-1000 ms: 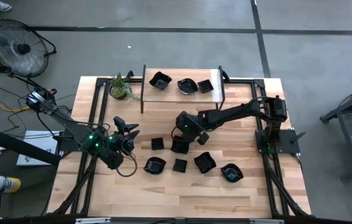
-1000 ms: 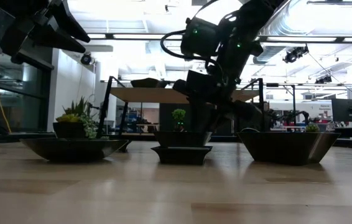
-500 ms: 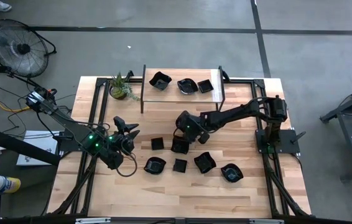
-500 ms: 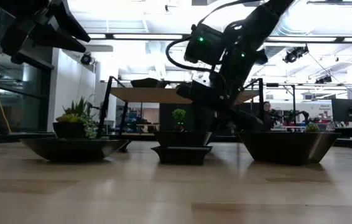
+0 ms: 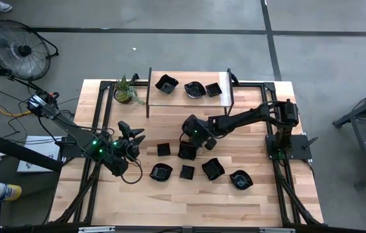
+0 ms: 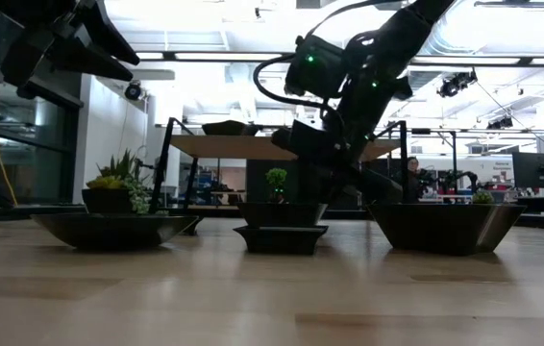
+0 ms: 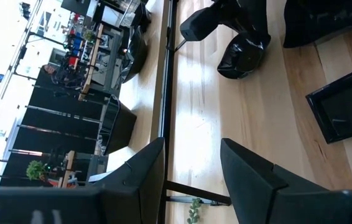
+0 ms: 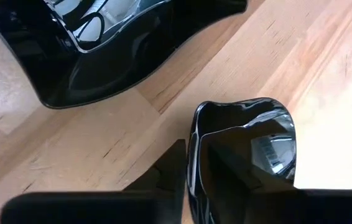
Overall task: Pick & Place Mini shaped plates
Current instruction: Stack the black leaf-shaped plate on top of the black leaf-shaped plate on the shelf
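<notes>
The left tool is waiting with its fingers spread, empty, hovering over bare worktop at the left; the small square plate is lying just to its right. In the middle, the right tool is pinching the rim of a glossy black dish, one finger inside the rim and one outside. Past that tool, toward the far edge, three plates are already sitting on the raised shelf: a wavy one, a rounded one and a square one. I am judging the job under halfway. Nearer than the tool, a round dish, a small square, a larger square and a wavy dish are still waiting.

From above, most of the gripped dish shows; whether it is touching the wood cannot be told.
</notes>
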